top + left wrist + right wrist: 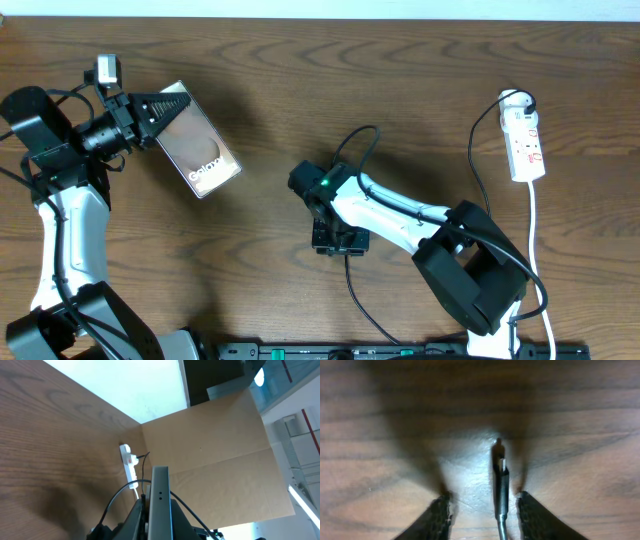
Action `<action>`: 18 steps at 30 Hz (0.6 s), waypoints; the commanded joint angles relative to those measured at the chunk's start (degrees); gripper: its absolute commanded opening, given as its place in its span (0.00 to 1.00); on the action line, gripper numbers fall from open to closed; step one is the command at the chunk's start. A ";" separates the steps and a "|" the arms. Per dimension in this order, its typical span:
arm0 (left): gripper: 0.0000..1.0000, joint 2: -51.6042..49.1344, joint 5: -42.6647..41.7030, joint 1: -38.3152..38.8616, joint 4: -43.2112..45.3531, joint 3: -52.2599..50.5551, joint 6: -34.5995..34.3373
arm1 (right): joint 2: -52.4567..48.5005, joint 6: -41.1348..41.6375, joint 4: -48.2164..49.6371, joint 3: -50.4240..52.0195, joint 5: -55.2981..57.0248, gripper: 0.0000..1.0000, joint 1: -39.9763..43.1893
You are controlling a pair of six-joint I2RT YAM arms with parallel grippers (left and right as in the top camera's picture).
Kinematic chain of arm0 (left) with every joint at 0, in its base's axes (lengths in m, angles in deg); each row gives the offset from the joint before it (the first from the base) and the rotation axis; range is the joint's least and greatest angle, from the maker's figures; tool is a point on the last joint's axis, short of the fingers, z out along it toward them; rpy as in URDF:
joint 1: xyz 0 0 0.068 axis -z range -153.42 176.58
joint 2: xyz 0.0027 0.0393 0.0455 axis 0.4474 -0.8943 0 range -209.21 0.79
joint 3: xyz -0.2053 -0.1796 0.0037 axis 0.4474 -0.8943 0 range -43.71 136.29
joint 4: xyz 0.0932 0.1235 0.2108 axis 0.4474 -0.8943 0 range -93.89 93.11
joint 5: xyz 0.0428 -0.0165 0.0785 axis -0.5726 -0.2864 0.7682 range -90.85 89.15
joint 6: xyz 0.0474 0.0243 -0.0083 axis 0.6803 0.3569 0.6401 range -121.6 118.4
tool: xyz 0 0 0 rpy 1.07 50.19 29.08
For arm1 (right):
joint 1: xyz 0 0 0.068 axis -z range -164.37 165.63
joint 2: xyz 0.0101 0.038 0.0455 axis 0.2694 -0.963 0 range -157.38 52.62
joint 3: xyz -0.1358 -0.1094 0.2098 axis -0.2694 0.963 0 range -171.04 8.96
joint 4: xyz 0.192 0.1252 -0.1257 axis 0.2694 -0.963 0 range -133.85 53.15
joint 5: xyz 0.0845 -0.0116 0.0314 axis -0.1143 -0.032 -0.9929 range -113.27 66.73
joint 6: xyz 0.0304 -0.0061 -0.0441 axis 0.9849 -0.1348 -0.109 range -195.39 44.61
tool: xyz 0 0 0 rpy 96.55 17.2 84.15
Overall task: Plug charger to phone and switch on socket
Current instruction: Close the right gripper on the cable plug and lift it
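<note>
My left gripper (160,115) is shut on one end of the phone (200,152), a glossy brownish slab with white lettering, and holds it at the upper left. In the left wrist view the phone (160,497) shows edge-on between the jaws. My right gripper (338,245) points down at the table's middle. Its fingers (482,505) are open on either side of the charger's small black plug tip (501,485), which lies on the wood nearer the right finger. The thin black charger cable (353,285) trails toward the front edge. The white socket (525,140) lies at the far right.
The socket's white cord (535,230) runs down the right side toward the front edge. A black plug sits in the socket's rounded top end (520,100). The socket also shows in the left wrist view (129,462), before a brown cardboard wall (215,445).
</note>
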 commanded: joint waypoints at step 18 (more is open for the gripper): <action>0.07 0.15 -1.75 -0.24 0.35 0.33 0.55 | -1.03 0.76 -0.31 -0.90 0.87 0.13 0.50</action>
